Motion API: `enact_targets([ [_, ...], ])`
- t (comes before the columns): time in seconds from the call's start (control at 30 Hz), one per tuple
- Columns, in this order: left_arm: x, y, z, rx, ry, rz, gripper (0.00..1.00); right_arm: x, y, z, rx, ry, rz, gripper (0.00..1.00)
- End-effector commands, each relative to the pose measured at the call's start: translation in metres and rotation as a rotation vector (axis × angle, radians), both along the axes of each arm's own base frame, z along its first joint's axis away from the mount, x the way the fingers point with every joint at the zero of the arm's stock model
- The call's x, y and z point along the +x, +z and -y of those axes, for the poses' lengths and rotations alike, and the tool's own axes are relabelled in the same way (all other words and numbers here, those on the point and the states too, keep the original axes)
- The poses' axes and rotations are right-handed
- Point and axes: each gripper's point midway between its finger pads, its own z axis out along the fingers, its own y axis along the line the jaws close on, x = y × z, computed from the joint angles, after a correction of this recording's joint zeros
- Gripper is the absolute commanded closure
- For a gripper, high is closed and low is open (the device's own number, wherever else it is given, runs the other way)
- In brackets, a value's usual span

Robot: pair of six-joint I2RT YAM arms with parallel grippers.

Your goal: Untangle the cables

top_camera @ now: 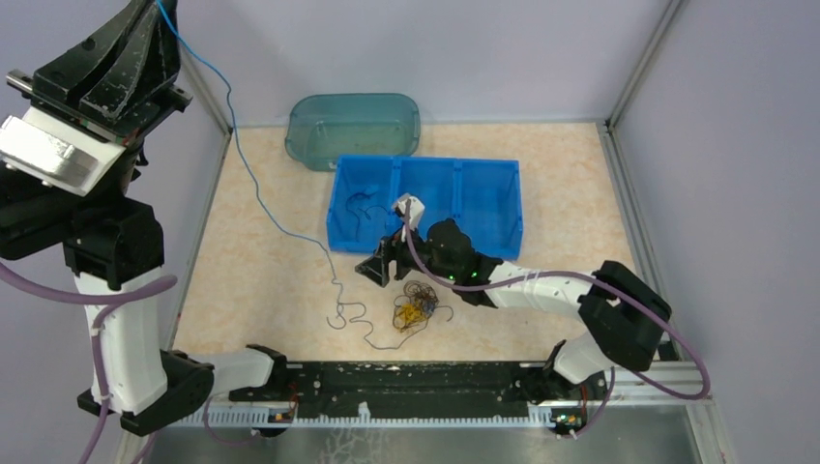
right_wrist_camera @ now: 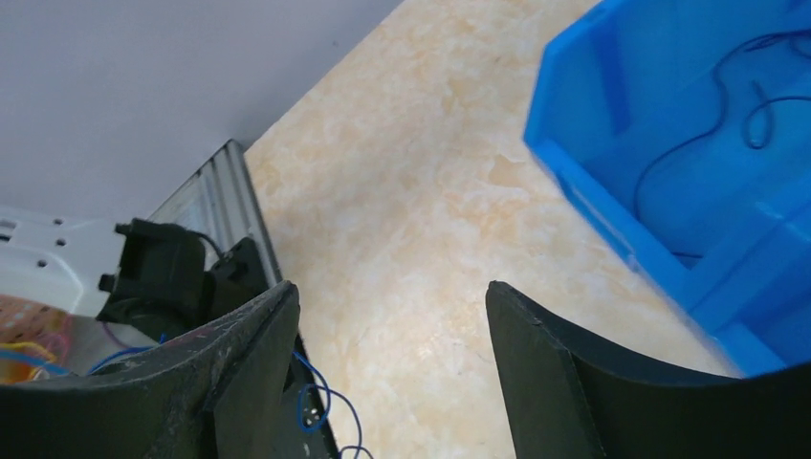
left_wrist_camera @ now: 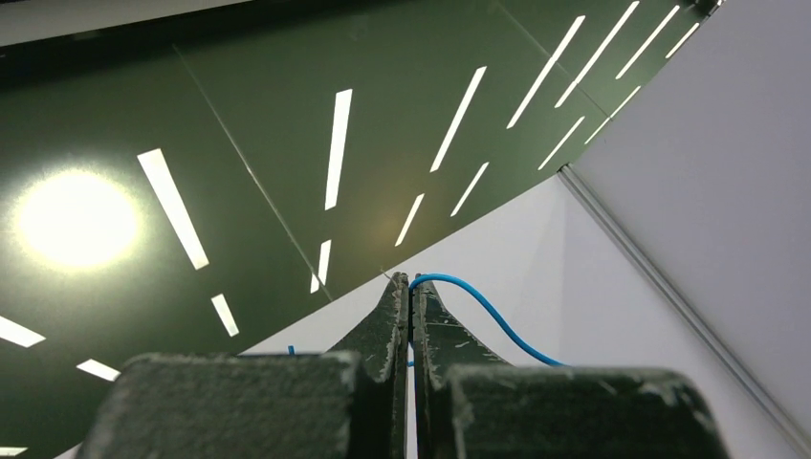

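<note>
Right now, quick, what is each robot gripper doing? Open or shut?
Left gripper: shut on the blue cable.
Right gripper: open, holding nothing.

High overview, wrist close-ups, blue bin shared

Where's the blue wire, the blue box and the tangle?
blue wire (left_wrist_camera: 440, 277): left wrist view, top of its arc.
blue box (top_camera: 483, 161): top view, far rim.
tangle (top_camera: 414, 309): top view, middle of the clump.
</note>
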Motion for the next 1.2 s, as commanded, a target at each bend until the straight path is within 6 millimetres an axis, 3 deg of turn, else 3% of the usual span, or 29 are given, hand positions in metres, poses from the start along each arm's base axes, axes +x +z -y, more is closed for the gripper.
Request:
enact_targets([
  [0.0, -0.015, 0.007, -0.004, -0.003, -0.002, 0.042, 1.00, -0.037, 0.021, -0.025, 0.133, 0.210, -0.002, 0.27],
  [0.1, -0.019, 0.008, -0.005, -0.001, 0.004, 0.057, 1.00, -0.072, 0.010, -0.038, 0.142, 0.337, -0.041, 0.29],
  [0.2, -0.021, 0.009, -0.006, -0.001, 0.004, 0.063, 1.00, -0.094, -0.004, -0.045, 0.128, 0.399, -0.059, 0.31],
  [0.5, -0.025, 0.011, -0.008, 0.001, 0.017, 0.087, 1.00, -0.104, -0.023, -0.051, 0.137, 0.417, -0.173, 0.54],
  [0.6, -0.027, 0.012, -0.009, 0.001, 0.026, 0.095, 1.00, -0.107, -0.039, -0.050, 0.131, 0.413, -0.203, 0.55],
  [0.87, -0.030, 0.013, -0.010, 0.001, 0.031, 0.112, 1.00, -0.116, -0.044, -0.049, 0.152, 0.417, -0.235, 0.51],
  [0.97, -0.030, 0.014, -0.010, -0.003, 0.033, 0.113, 1.00, -0.111, -0.045, -0.051, 0.143, 0.388, -0.231, 0.70],
  [1.0, -0.030, 0.014, -0.011, -0.003, 0.034, 0.115, 1.00, -0.107, -0.045, -0.051, 0.141, 0.367, -0.226, 0.79],
  [1.03, -0.031, 0.014, -0.011, -0.004, 0.034, 0.118, 1.00, -0.103, -0.046, -0.050, 0.136, 0.339, -0.222, 0.96],
  [1.07, -0.032, 0.015, -0.011, -0.001, 0.041, 0.126, 0.99, -0.098, -0.047, -0.048, 0.127, 0.307, -0.217, 1.00],
  [1.17, -0.034, 0.018, -0.014, -0.008, 0.073, 0.163, 0.99, -0.087, -0.045, -0.039, 0.117, 0.216, -0.198, 1.00],
])
